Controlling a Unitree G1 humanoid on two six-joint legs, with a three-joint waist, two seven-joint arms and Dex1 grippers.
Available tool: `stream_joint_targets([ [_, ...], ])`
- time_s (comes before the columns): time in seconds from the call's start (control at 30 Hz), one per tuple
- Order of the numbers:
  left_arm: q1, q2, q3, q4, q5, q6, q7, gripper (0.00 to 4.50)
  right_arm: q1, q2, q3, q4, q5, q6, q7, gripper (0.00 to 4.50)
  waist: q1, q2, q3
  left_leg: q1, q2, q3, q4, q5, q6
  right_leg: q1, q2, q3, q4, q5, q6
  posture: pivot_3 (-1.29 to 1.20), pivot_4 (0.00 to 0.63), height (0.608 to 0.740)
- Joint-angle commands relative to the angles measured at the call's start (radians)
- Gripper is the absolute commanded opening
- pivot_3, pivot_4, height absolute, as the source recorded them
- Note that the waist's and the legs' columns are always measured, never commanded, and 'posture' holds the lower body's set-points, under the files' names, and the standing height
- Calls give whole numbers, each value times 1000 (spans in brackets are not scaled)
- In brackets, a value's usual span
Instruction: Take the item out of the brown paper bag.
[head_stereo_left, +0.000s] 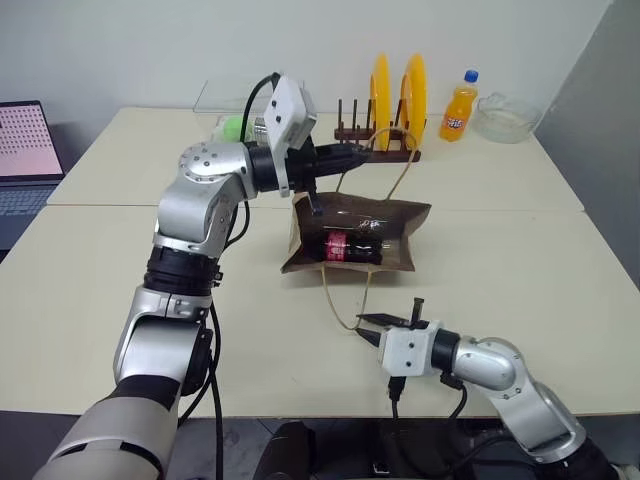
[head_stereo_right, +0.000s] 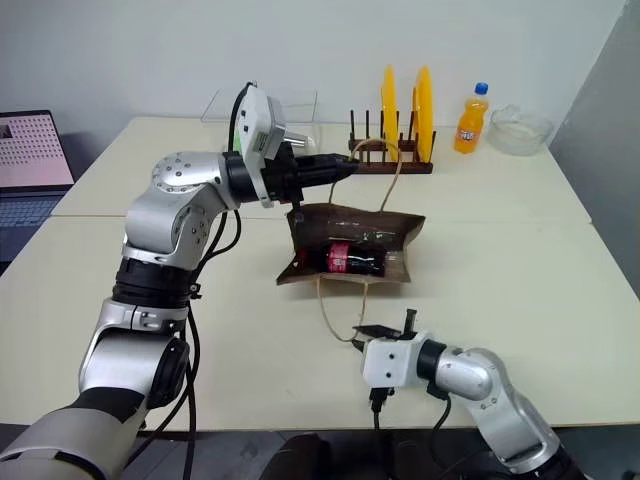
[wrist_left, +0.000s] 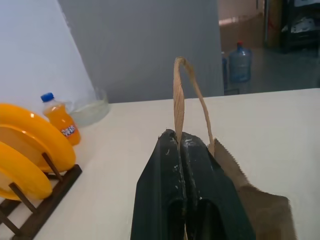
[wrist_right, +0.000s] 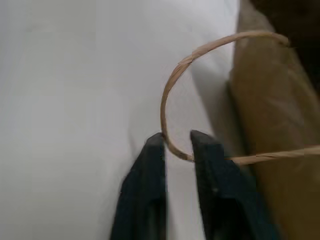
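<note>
The left gripper (head_stereo_left: 350, 155) is pressed together on the far handle (wrist_left: 182, 95) of the bag (head_stereo_left: 395, 215), holding the bag's mouth up and open below its fingertips. The cola (head_stereo_left: 350, 247) lies on its side inside the bag, below the left gripper. The right gripper (wrist_right: 176, 142) has its fingers slightly apart with the near handle (wrist_right: 172, 85) running between them, the bag just beyond.

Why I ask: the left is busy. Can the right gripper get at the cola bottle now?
Probably not yet: the right gripper has the near handle between its parted fingers, short of the cola bottle inside the brown paper bag.
</note>
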Motion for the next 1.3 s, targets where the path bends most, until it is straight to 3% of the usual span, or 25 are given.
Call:
stream_joint_targets([
  [0.03,5,12,19,-88,-36,16,-19,0,-29,-28,-103,-170,245,181,97,1644,0,0,0,0,0,0,0,0,0,0,0,0,0,0,0,0,150,740],
  [0.2,15,14,21,-110,-43,31,-18,0,-192,-66,-276,-269,594,479,124,1644,0,0,0,0,0,0,0,0,1,0,0,0,0,0,0,0,150,740],
  [0.37,16,18,26,-122,-49,36,-19,0,-346,-112,-348,-240,858,699,116,1644,0,0,0,0,0,-1,0,-1,1,0,0,-1,0,3,-4,0,150,740],
  [0.6,13,25,28,-115,-49,30,-28,0,-514,-113,-158,-101,670,727,-47,1644,-1,0,0,0,0,0,0,-1,1,0,-1,-1,0,2,-4,0,150,740],
  [0.7,6,26,19,-106,-37,7,-40,0,-605,-73,4,18,500,672,-111,1644,-5,0,0,-1,0,1,0,-1,1,-1,-1,0,0,3,-5,0,150,740],
  [0.93,14,29,15,-120,-35,-3,-40,0,-761,71,200,279,253,555,-191,1644,-5,0,0,-4,0,3,0,0,0,-7,-1,3,4,3,-5,0,150,740],
  [1.03,15,28,16,-120,-34,-7,-35,0,-772,80,233,333,184,505,-177,2236,0,0,0,-5,-1,3,1,0,0,-10,-2,2,9,3,-5,0,150,740],
  [1.23,18,28,19,-120,-35,-16,-29,0,-773,60,277,369,83,466,-129,4217,-4,0,0,-6,-2,4,1,0,1,-11,-2,3,11,3,-5,0,150,740],
  [1.3,19,28,19,-122,-36,-17,-28,0,-777,60,278,387,58,458,-119,4217,-5,0,0,-5,-1,3,1,0,1,-11,-2,3,13,3,-5,0,150,740],
])
